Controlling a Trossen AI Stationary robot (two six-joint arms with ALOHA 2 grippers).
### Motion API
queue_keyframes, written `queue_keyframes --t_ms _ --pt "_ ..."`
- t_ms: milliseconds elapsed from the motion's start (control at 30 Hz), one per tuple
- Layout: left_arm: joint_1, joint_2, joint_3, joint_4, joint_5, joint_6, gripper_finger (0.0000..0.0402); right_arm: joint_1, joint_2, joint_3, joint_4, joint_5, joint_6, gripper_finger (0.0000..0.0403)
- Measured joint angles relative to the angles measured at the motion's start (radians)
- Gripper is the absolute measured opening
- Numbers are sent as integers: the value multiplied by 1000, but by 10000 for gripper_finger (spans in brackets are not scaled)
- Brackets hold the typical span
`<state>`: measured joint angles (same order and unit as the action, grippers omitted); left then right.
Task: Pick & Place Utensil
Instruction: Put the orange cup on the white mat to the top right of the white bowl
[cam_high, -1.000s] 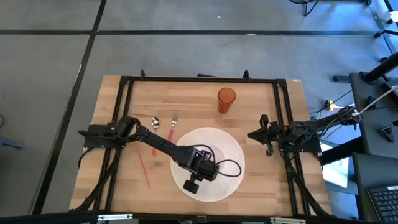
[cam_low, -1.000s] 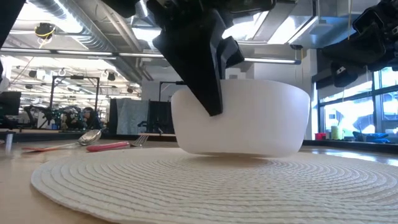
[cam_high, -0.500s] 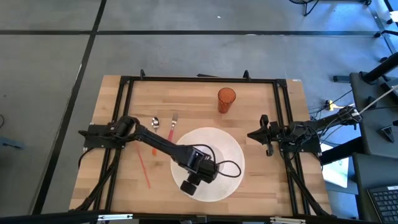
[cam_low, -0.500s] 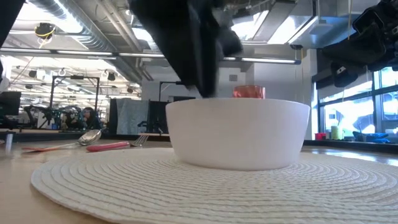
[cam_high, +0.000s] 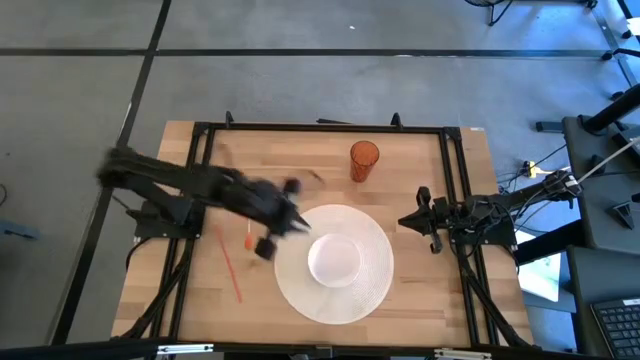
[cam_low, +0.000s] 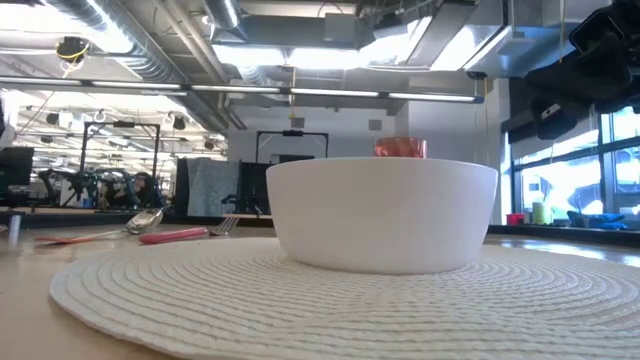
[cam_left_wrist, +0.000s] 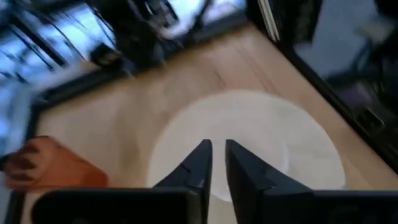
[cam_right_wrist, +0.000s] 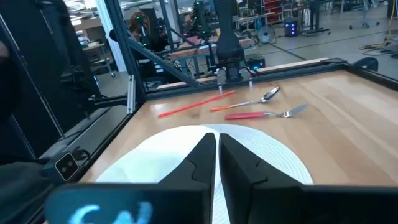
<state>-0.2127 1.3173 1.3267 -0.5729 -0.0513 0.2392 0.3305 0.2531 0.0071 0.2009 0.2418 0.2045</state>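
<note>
Gone from over the bowl (cam_high: 334, 259): left arm, now swung back toward its own side of the table (cam_high: 420, 290), blurred with motion in the high view.

Item: bowl. White, upright at the middle of the round woven mat (cam_high: 370, 290), nothing gripping it.

Item: fork (cam_right_wrist: 267, 114), red handle, and spoon (cam_right_wrist: 249, 102), orange handle. Both flat on the bare wood just beyond the mat's edge on the left arm's side, side by side, close but apart. Long axes run roughly along the table's depth, heads toward the far edge. In the high view the arm hides most of them; an orange handle end (cam_high: 248, 241) peeks out.

Item: left gripper (cam_high: 266, 245). Over the wood beside the mat, right by the utensils; plainly the nearer arm. In its wrist view the fingers (cam_left_wrist: 198, 163) stand with a narrow gap between them, holding nothing.

Item: right gripper (cam_high: 421, 219). Parked at its side rail, well apart from the utensils; fingers nearly together, empty.

Item: red straw (cam_high: 231, 269), orange cup (cam_high: 364, 160). Untouched.
</note>
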Motion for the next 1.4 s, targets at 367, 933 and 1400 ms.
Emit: queue_keyframes --t_ms 367,933,1400 --pt "240 -658 -947 912 -99 -57 1 0 0 0 3 0 -26 22" --pt "268 -1095 -1229 851 -14 -66 2 0 0 0 18 1 -27 22" --pt "328 -1105 -1261 794 0 -39 1 0 0 -1 -16 139 -41 22"
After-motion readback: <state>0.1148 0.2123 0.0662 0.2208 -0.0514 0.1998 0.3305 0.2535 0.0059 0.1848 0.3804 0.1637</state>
